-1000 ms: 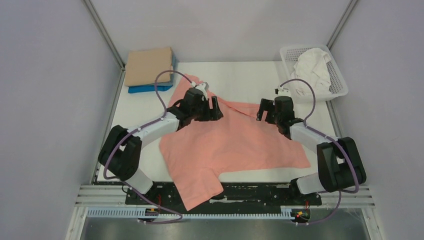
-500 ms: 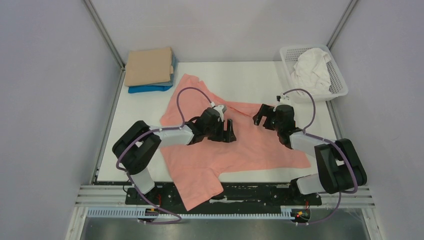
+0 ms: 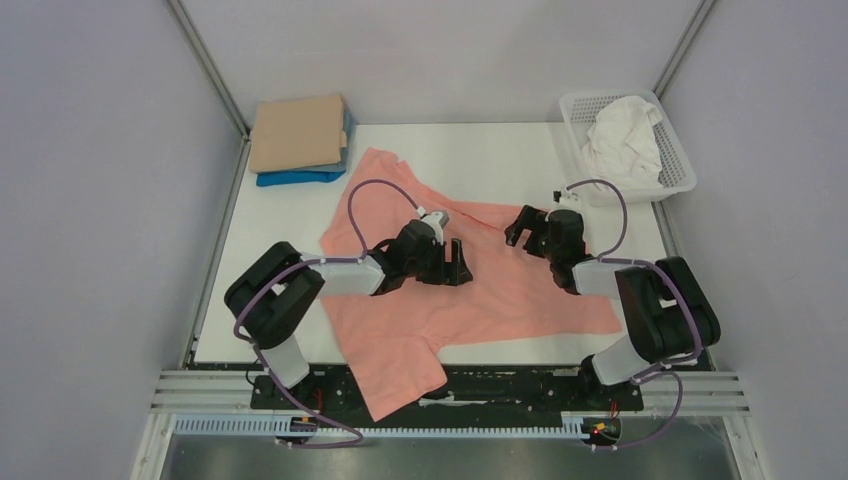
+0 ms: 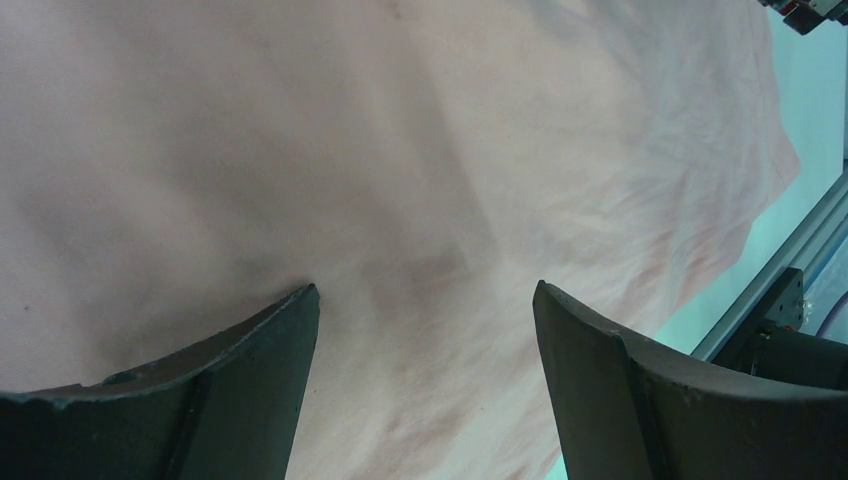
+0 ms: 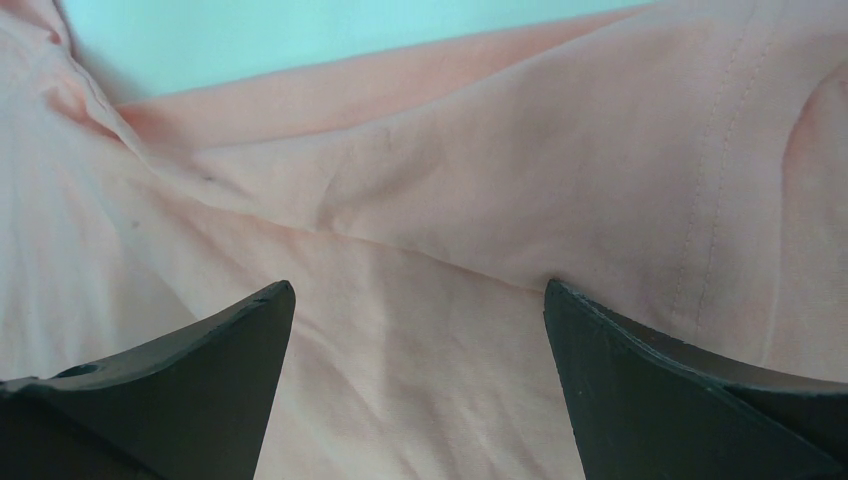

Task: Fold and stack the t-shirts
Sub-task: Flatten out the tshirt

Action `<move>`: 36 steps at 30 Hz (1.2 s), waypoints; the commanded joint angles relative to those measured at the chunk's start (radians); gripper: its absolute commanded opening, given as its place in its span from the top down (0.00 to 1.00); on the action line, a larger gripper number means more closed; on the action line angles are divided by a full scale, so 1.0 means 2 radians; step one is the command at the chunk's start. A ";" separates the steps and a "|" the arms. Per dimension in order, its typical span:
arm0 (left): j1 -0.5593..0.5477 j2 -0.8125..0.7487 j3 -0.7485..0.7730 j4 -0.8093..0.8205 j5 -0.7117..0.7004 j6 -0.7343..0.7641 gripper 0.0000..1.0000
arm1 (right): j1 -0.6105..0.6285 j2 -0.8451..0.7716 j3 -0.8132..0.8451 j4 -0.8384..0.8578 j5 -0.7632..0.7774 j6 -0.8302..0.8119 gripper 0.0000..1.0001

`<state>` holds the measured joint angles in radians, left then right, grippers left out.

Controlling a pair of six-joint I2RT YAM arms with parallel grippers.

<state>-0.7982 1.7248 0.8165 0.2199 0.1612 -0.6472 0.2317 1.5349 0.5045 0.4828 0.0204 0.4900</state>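
Note:
A salmon-pink t-shirt point(image 3: 480, 300) lies spread and rumpled across the middle of the table, one part hanging over the front edge. My left gripper point(image 3: 460, 262) is low over the shirt's centre, open, with bare cloth point(image 4: 420, 250) between its dark fingers point(image 4: 250, 380). My right gripper point(image 3: 521, 228) hovers open over the shirt's upper right part, near a fold and hem point(image 5: 430, 150). A tan t-shirt point(image 3: 297, 131) lies folded on a blue t-shirt point(image 3: 290, 178) at the back left. A white t-shirt point(image 3: 625, 140) sits crumpled in the basket.
The white lattice basket point(image 3: 680, 165) stands at the back right corner. The white table point(image 3: 470, 160) shows behind the shirt. Metal frame posts rise at both back corners, and a rail point(image 3: 450, 390) runs along the front edge.
My left arm swung from the shirt's back left area down toward the centre and lowered. My right gripper shifted slightly and its arm folded closer. Both stayed open.

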 commanded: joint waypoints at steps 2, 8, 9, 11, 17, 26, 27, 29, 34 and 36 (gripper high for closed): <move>-0.005 0.013 -0.025 -0.070 -0.018 -0.006 0.14 | 0.000 0.021 0.011 0.085 0.077 0.020 0.02; -0.007 0.009 -0.051 -0.071 -0.017 -0.008 0.14 | 0.000 0.087 0.062 0.177 0.151 0.035 0.02; -0.007 0.008 -0.054 -0.071 -0.016 -0.009 0.14 | 0.000 0.108 0.078 0.181 0.157 0.034 0.02; -0.009 0.006 -0.061 -0.070 -0.014 -0.010 0.14 | -0.002 0.143 0.119 0.177 0.156 0.032 0.02; -0.011 -0.005 -0.066 -0.064 -0.007 -0.005 0.14 | -0.012 0.237 0.255 0.178 0.160 -0.002 0.02; -0.011 -0.009 -0.054 -0.056 0.002 0.001 0.13 | -0.020 0.207 0.348 0.027 0.042 -0.100 0.02; -0.011 -0.009 -0.055 -0.055 0.003 0.000 0.13 | -0.019 0.187 0.332 0.010 0.033 -0.101 0.02; -0.011 -0.009 -0.055 -0.052 0.003 -0.001 0.13 | -0.014 0.139 0.278 -0.011 0.016 -0.101 0.02; -0.011 -0.015 -0.057 -0.056 -0.004 -0.001 0.13 | 0.017 0.045 0.147 -0.041 0.002 -0.090 0.02; -0.011 -0.018 -0.060 -0.056 -0.004 -0.002 0.13 | 0.032 0.032 0.111 -0.033 -0.009 -0.081 0.02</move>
<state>-0.8097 1.6745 0.7376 0.2733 0.1600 -0.6472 0.2470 1.6585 0.8482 0.4603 0.0666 0.3202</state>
